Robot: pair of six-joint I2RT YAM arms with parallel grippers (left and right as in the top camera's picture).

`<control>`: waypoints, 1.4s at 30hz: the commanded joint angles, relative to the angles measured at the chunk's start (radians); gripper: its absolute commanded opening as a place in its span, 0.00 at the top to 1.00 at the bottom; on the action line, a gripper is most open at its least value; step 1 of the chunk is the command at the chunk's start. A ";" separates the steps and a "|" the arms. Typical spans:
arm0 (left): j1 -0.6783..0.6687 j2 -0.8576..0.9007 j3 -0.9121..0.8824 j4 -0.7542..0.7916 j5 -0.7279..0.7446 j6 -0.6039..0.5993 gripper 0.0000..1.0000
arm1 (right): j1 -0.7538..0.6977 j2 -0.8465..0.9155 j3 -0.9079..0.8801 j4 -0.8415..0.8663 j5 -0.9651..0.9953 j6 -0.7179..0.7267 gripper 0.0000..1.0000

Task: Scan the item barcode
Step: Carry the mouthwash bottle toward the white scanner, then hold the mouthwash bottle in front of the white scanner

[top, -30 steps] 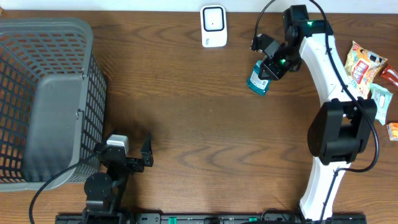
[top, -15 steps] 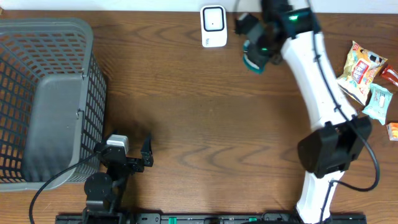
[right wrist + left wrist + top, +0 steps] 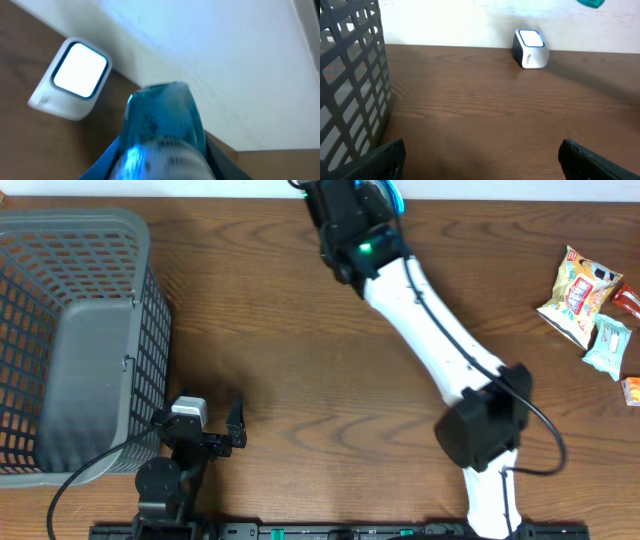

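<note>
1. Nearest the robot's base, the left gripper (image 3: 481,144) is seen low over the table (image 3: 300,380), with its jaws spread wide and nothing between them.
2. Just to the left of it, a grey mesh basket (image 3: 155,350) is set on the table; only its latticed wall is caught at the edge of the left wrist view.
3. A bare stretch of brown wood grain is seen between the left gripper and the far edge.
4. The white right arm (image 3: 430,320) is stretched from its base at the near edge diagonally across the table to the far middle.
5. Well off to the right, a few snack packets (image 3: 578,292) are laid near the table's right edge, apart from both arms.
6. At the far edge, the right gripper (image 3: 162,155) is closed on a teal bottle (image 3: 160,120), which is held clear of the table; in the left wrist view only a teal scrap of it is seen at the top of the frame.
7. The white scanner (image 3: 530,47), with a dark-rimmed pale window, is stood on the table close to the wall (image 3: 225,60). In the overhead view it is covered by the arm.
8. From the right wrist, the scanner is seen beyond the bottle and to its left, apart from it. No barcode can be made out on the blurred bottle.
</note>
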 commanded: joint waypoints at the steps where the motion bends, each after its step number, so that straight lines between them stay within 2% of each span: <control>1: 0.003 -0.005 -0.016 -0.024 0.013 0.013 0.02 | 0.005 0.112 0.018 0.132 0.190 -0.085 0.77; 4: 0.003 -0.005 -0.016 -0.024 0.013 0.013 0.02 | 0.014 0.194 0.019 0.332 0.292 -0.197 0.77; 6: 0.003 -0.005 -0.016 -0.024 0.013 0.013 0.02 | 0.020 0.260 0.019 0.526 0.348 -0.320 0.77; 9: 0.003 -0.005 -0.016 -0.024 0.013 0.013 0.02 | 0.028 0.343 0.019 0.772 0.357 -0.483 0.75; 15: 0.003 -0.005 -0.016 -0.024 0.013 0.013 0.02 | 0.043 0.484 0.019 1.016 0.339 -0.703 0.74; 19: 0.003 -0.005 -0.016 -0.024 0.013 0.013 0.02 | 0.054 0.527 0.019 1.093 0.323 -0.770 0.73; 23: 0.003 -0.005 -0.016 -0.024 0.013 0.013 0.02 | 0.066 0.530 0.019 1.095 0.258 -0.767 0.71; 32: 0.003 -0.005 -0.016 -0.023 0.013 0.013 0.02 | 0.072 0.530 0.019 1.095 0.212 -0.771 0.75; 37: 0.003 -0.005 -0.016 -0.023 0.013 0.013 0.02 | 0.072 0.530 0.029 1.106 0.284 -0.789 0.72; 42: 0.003 -0.005 -0.016 -0.023 0.013 0.013 0.02 | 0.034 0.530 0.051 1.175 0.436 -0.789 0.78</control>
